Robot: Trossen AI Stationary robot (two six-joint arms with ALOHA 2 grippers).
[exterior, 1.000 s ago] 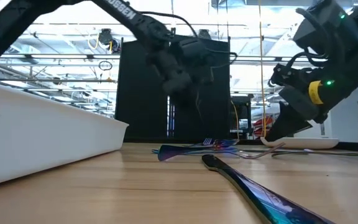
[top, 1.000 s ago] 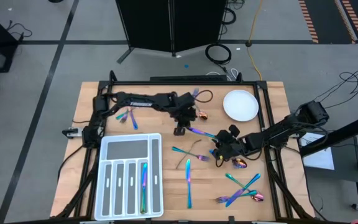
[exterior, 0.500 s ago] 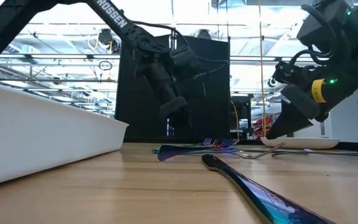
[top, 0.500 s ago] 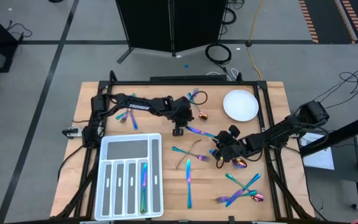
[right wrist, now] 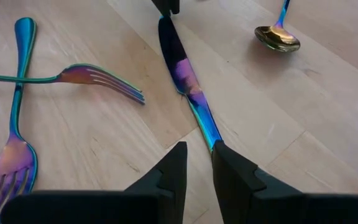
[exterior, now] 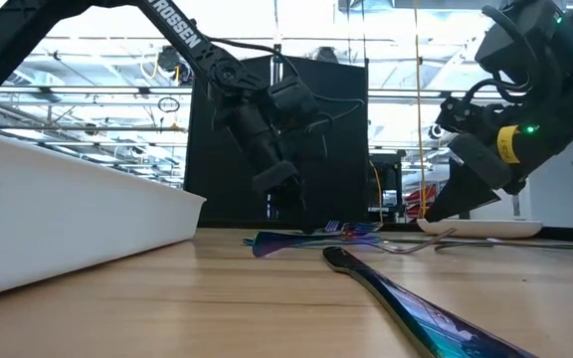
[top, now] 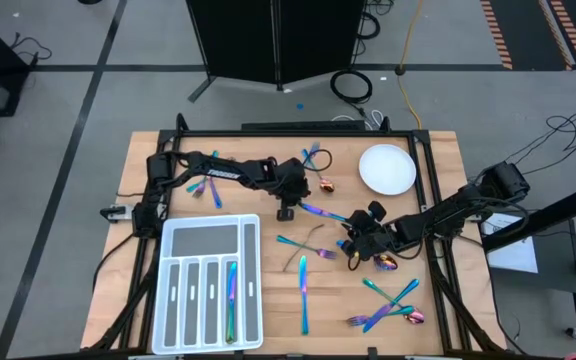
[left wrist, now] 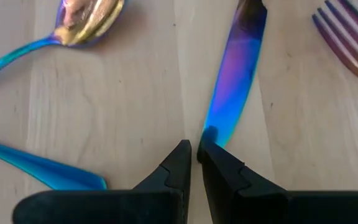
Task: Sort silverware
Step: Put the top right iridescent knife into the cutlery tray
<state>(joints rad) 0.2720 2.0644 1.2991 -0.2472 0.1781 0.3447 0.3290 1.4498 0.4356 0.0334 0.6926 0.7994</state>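
An iridescent knife (top: 320, 212) lies flat on the wooden table, mid-table. My left gripper (left wrist: 194, 149) is shut and points steeply down, with one fingertip (left wrist: 209, 146) over the rounded blade tip (left wrist: 215, 127). At the knife's other end my right gripper (right wrist: 197, 155) stands slightly open. The thin handle end (right wrist: 210, 134) runs up to one of its fingertips (right wrist: 224, 160), and bare wood shows in the gap. More silverware lies scattered around: a coppery spoon (left wrist: 89, 18) and crossed forks (right wrist: 17, 81). My left gripper comes from above, slanting, at the knife's blade tip (left wrist: 215, 127); I cannot tell whether its fingertip touches the blade. My right gripper slants down at the handle end (right wrist: 210, 134); I cannot tell whether its finger touches it. The knife lies flat on the table.
A white compartmented tray (top: 211, 285) at the near left holds one piece. A round white plate (top: 386, 168) sits at the far right. Loose silverware lies near the left arm's base (top: 206, 185), in the middle (top: 304, 290) and in a heap at the near right (top: 388, 305).
My left gripper has come down toward the knife's blade tip and tipped a little, and is still moving. The knife and my right arm have kept still.
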